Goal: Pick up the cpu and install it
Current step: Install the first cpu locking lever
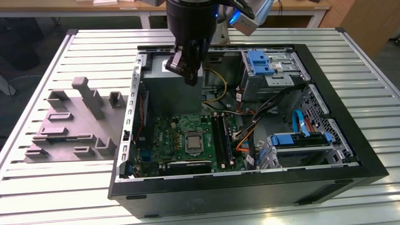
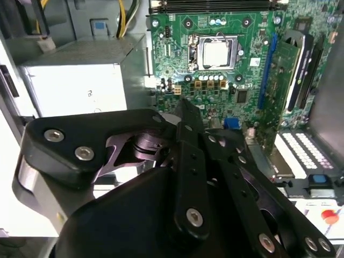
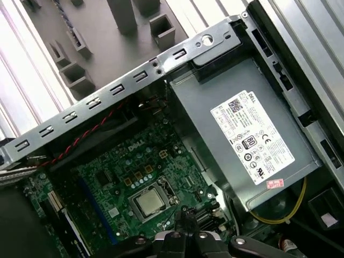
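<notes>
Silvery-beige, the cpu [image 2: 215, 52] sits flat inside its metal-framed socket [image 2: 231, 38] on the green circuit board [image 2: 177, 59], within the open computer case [image 1: 350, 140] on the slatted surface [image 1: 75, 187]. Black and raised well above the board, the claw [image 1: 188, 70] hangs near the grey power supply [image 3: 215, 129], fingertips closed together and gripping nothing. A grey fixture block [image 1: 69, 126] lies beside the case.

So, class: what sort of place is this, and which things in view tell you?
Probably a robotics lab or test bench for computer assembly. An open computer case lies on a slatted metal table, a grey parts fixture beside it, and the gripper hangs above the motherboard, where the cpu sits.
</notes>
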You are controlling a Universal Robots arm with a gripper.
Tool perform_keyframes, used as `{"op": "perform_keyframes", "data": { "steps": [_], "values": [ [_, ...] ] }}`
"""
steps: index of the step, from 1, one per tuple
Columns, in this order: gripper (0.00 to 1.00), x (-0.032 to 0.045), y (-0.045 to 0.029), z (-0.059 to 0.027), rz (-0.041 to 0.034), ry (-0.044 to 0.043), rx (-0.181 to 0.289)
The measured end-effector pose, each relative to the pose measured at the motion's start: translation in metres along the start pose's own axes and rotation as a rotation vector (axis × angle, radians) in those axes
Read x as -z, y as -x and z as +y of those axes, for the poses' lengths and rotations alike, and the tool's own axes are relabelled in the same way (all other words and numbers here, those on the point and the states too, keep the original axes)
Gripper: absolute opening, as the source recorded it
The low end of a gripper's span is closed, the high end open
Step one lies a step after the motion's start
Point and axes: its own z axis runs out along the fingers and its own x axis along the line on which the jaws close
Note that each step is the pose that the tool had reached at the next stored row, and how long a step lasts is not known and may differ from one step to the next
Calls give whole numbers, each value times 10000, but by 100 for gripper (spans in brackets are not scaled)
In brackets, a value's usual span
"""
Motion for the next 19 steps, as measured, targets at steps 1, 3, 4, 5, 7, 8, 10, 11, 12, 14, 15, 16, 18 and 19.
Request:
{"op": "perform_keyframes", "data": {
  "steps": [1, 3, 4, 5, 7, 8, 10, 11, 12, 14, 15, 16, 18, 19],
  "values": [
    [11, -7, 0, -1, 6, 4, 158],
    [11, -27, -10, -15, 15, 7, 272],
    [11, -41, -8, -35, 10, 7, 271],
    [11, -53, -3, -54, 10, 7, 270],
    [11, -74, 10, -84, 13, 7, 270],
    [11, -85, 15, -93, 11, 7, 271],
    [11, -105, 21, -105, 10, 6, 271],
    [11, -115, 21, -107, 9, 5, 270],
    [11, -123, 20, -107, 8, 1, 270],
    [11, -141, 19, -109, 0, -10, 275],
    [11, -146, 16, -110, -2, -17, 278],
    [11, -149, 14, -112, -5, -23, 281],
    [11, -153, 13, -113, -7, -26, 284],
    [11, -156, 13, -113, -7, -25, 284]
  ]
}}
